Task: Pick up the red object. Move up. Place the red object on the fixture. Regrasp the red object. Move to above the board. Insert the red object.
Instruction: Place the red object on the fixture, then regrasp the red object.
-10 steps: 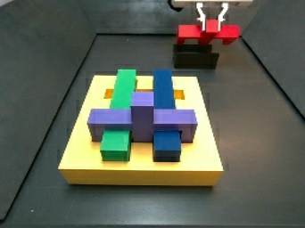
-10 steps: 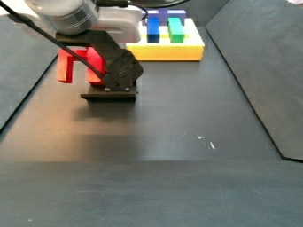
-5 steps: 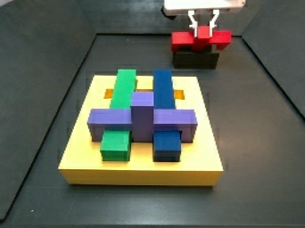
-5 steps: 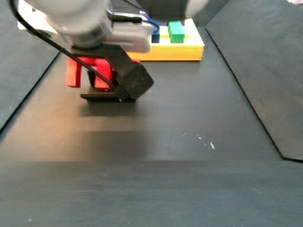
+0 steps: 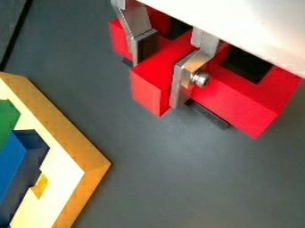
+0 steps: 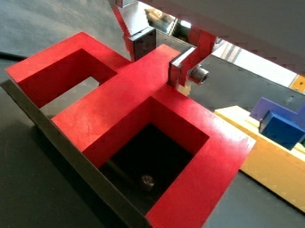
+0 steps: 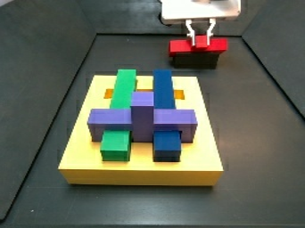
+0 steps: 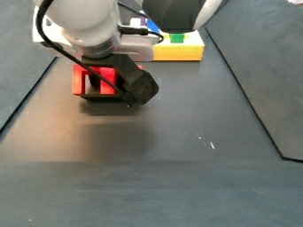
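The red object is a three-pronged, E-shaped red block lying on top of the dark fixture at the far end of the floor. The gripper comes down from above and is shut on the block's raised middle stub. In both wrist views the silver fingers press the red object from both sides, with the fixture beneath it. In a side view the red object sits on the fixture, partly hidden by the gripper.
The yellow board lies in the near middle, bearing green, blue and purple blocks. It also shows in other views. Dark walls edge the floor on both sides.
The gripper has come down with the red object, from above the fixture to resting on it. The board has not moved.
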Controlling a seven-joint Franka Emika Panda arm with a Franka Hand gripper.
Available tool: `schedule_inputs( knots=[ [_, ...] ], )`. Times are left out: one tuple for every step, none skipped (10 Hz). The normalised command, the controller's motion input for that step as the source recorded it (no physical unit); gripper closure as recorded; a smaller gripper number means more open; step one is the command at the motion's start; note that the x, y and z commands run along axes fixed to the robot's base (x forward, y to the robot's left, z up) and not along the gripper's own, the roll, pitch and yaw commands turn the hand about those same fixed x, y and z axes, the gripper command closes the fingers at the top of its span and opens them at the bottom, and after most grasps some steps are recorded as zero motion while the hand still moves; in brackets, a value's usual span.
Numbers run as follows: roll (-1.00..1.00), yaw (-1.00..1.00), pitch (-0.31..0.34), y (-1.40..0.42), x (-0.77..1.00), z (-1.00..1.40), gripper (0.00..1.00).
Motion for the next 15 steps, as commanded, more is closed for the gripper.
schedule_inputs(
  knots=[
    [0.03, 0.00, 0.000, 0.00, 0.00, 0.00, 1.00],
    [0.00, 0.00, 0.000, 0.00, 0.00, 0.00, 1.00],
    [0.00, 0.00, 0.000, 0.00, 0.00, 0.00, 0.00],
    [0.28, 0.13, 0.000, -0.18, -0.04, 0.23, 0.00],
    [0.45, 0.15, 0.000, -0.22, 0.00, 0.31, 0.00],
    [0.71, 0.12, 0.000, -0.25, 0.00, 0.26, 0.00],
    [0.91, 0.07, 0.000, -0.22, 0.00, 0.15, 0.00],
    [0.99, 0.05, 0.000, -0.20, 0.00, 0.13, 0.00],
    [0.99, 0.07, 0.000, -0.18, 0.02, 0.21, 0.00],
    [1.00, 0.05, 0.009, -0.12, 0.00, 0.21, 0.00],
    [1.00, 0.06, 0.051, -0.12, 0.00, 0.23, 0.00],
    [1.00, 0.07, 0.091, -0.13, 0.03, 0.31, 0.00],
    [1.00, 0.07, 0.131, -0.14, 0.07, 0.45, 0.00],
    [1.00, 0.07, 0.149, -0.13, 0.09, 0.46, 0.00],
    [0.98, 0.05, 0.151, -0.01, 0.10, 0.45, 0.00]
  ],
)
